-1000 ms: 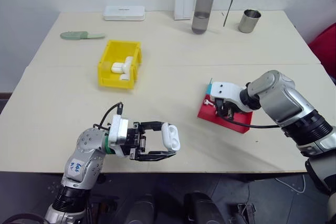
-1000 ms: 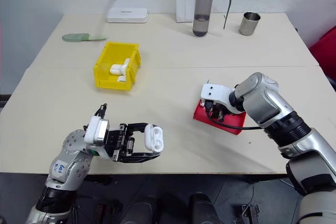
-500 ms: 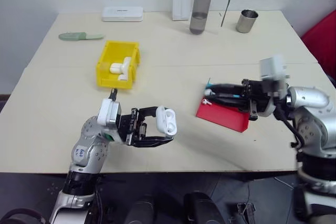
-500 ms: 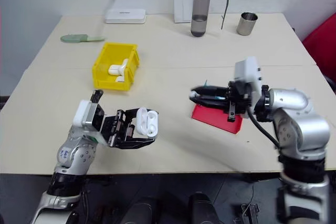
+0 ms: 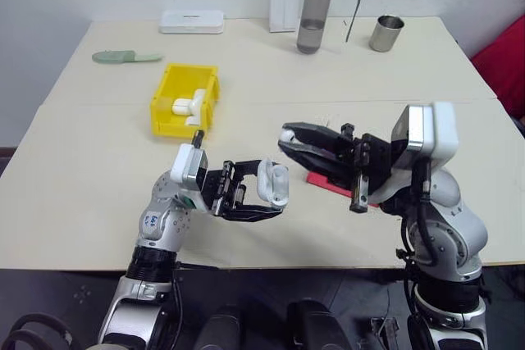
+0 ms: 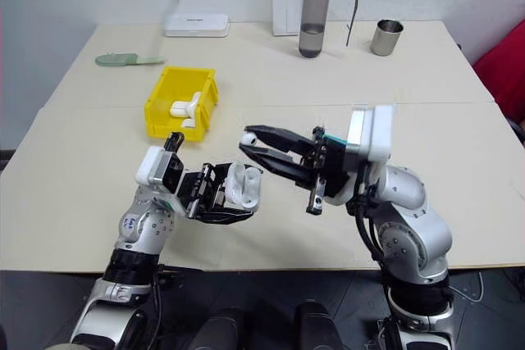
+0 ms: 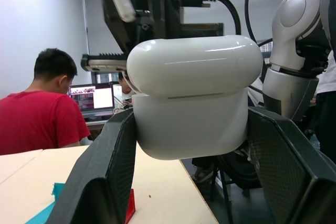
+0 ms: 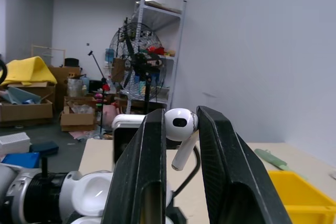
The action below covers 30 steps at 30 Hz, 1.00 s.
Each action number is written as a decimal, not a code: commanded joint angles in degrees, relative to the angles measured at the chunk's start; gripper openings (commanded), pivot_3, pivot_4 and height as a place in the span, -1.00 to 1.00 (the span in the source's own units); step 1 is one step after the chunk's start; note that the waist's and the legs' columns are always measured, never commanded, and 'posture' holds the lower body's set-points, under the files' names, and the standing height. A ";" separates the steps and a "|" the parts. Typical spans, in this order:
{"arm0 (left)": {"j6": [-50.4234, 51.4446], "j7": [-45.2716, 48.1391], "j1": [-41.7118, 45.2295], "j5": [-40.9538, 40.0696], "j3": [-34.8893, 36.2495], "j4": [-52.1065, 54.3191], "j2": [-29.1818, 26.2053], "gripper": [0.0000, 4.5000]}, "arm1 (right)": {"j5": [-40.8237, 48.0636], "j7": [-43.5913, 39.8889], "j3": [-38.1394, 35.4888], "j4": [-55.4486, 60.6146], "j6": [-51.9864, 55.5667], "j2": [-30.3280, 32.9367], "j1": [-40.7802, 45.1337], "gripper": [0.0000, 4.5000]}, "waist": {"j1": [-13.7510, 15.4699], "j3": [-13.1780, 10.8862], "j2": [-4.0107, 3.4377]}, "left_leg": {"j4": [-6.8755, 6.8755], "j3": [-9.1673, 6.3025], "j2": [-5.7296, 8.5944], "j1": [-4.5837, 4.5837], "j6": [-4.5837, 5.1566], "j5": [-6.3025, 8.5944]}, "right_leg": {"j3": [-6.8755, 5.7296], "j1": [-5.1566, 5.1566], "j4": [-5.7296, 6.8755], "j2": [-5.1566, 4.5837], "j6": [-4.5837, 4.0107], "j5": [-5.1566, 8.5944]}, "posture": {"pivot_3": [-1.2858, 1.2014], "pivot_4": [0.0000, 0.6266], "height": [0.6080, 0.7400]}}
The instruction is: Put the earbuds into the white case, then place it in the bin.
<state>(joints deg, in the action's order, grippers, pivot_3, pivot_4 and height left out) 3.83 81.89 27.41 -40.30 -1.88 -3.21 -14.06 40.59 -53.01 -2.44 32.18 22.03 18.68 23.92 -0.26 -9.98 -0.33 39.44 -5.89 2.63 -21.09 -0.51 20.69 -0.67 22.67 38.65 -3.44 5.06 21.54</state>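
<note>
The table [image 5: 98, 161] carries the backdrop: the yellow bin [image 5: 166, 102] sits well apart on the robot's left, already holding some white pieces, and waits as the case's final stop. The red and blue tray [image 5: 332, 184] lies under the right arm, near the table's front. Above the front edge the two arms meet. The left gripper [image 5: 264, 197] is clamped tight on the white case [image 5: 273, 184], gripping its body from both sides so the case is presented toward the other arm; its lid is open. The right gripper [image 5: 289, 138] pinches one earbud [image 8: 178, 125] between nearly closed fingers, stem hanging down, just beside the case, probably ready for insertion.
</note>
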 commanded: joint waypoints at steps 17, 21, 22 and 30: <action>3.72 -1.46 -0.16 -0.98 0.66 4.17 -0.55 0.22 | -5.18 -3.59 4.60 -3.54 -12.60 2.34 -3.75 -0.80 | 0.02 0.00 0.00 | -0.01 -0.01 -0.01 0.01 0.00 0.00 | -0.01 0.00 0.00 0.01 0.00 0.00 | 0.03 -0.52 1.00; 4.32 -1.95 -0.66 -1.43 0.70 5.21 -0.07 0.22 | -6.66 -4.04 5.57 -5.29 -14.35 2.46 -4.20 -0.80 | 0.03 0.00 0.00 | 0.00 -0.01 0.00 0.00 0.00 0.00 | -0.01 -0.01 -0.01 0.00 0.00 0.00 | 0.03 -0.52 1.00; 4.42 -2.06 -0.77 -1.41 0.68 5.43 -0.05 0.22 | -6.87 -4.04 5.67 -5.67 -14.62 2.51 -4.25 -0.80 | 0.03 0.00 0.00 | -0.01 -0.01 0.00 0.01 0.00 0.00 | 0.00 -0.01 -0.01 0.00 0.00 0.00 | 0.03 -0.52 1.00; 4.58 -2.37 -1.00 -1.42 1.05 5.82 -0.05 0.22 | -7.91 -5.72 6.06 -7.86 -17.09 4.04 -5.08 -0.80 | 0.04 0.00 0.00 | 0.00 -0.01 0.00 0.00 0.00 0.00 | -0.01 -0.01 -0.02 0.00 0.00 0.00 | 0.03 -0.52 1.00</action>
<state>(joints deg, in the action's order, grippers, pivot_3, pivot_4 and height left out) 8.83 79.64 26.00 -40.36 -1.12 -0.63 -14.42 33.43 -58.14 3.25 24.40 5.57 22.04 19.51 -0.22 -9.98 -0.32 39.43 -5.90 2.63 -21.09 -0.51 20.69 -0.68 22.66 38.63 -3.44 5.05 21.54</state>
